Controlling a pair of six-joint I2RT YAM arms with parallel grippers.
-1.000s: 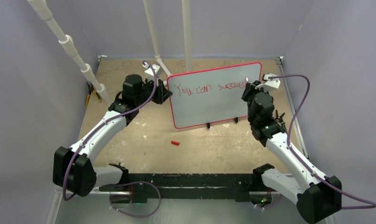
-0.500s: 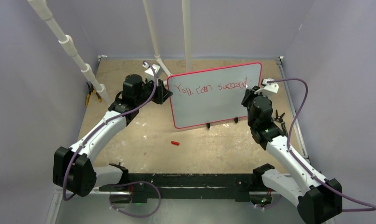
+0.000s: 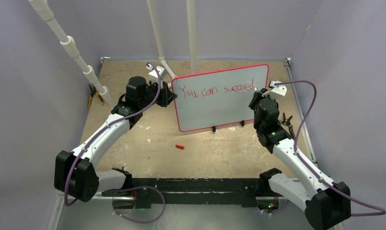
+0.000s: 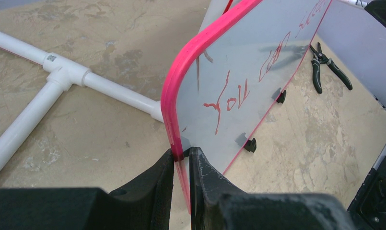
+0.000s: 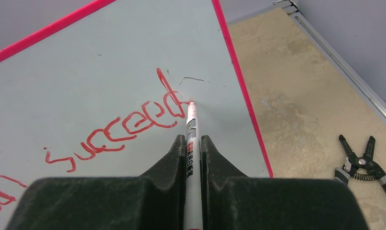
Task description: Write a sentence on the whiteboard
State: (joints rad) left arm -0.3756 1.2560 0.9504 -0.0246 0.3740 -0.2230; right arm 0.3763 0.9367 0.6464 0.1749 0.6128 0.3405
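The whiteboard (image 3: 215, 105) stands upright at the table's middle, white with a red-pink frame and black feet. The sentence (image 3: 215, 89) in red reads "You can succeed" along its top. My left gripper (image 3: 166, 95) is shut on the whiteboard's left edge; in the left wrist view the jaws (image 4: 182, 152) pinch the pink frame (image 4: 191, 67). My right gripper (image 3: 256, 94) is shut on a white marker (image 5: 193, 143). The marker's red tip (image 5: 191, 104) sits at the last "d" of "succeed" (image 5: 119, 132), near the board's right edge.
A red marker cap (image 3: 180, 147) lies on the table in front of the board. Pliers (image 5: 361, 163) lie right of the board, another pair (image 3: 95, 98) at the left wall. White pipes (image 4: 61, 81) run behind the board. Walls close in on three sides.
My right gripper has pulled slightly down and right along the board's right end, and the last "d" of "succeed" now shows uncovered. The left arm and board have not moved.
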